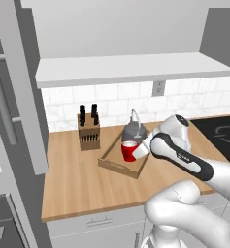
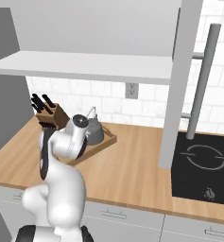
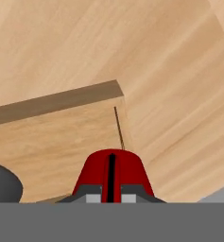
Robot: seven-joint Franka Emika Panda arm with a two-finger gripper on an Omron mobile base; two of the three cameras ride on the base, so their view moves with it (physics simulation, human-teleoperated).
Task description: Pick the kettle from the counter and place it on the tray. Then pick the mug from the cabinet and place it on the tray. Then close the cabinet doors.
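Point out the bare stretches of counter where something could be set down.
Open light wooden counter lies in front of the wooden knife block, and between the rectangular wooden tray and the black cooktop. The tray is crowded: dark grey kettle, red mug, hand.

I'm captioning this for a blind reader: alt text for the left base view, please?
A white robot arm's gripper holds a red mug over a wooden tray beside a grey kettle. A knife block stands left on the counter.

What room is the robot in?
It looks like a kitchen, a computer-drawn one. There's a wooden counter, a knife block by the tiled wall, a black stovetop, and a kettle on a tray.
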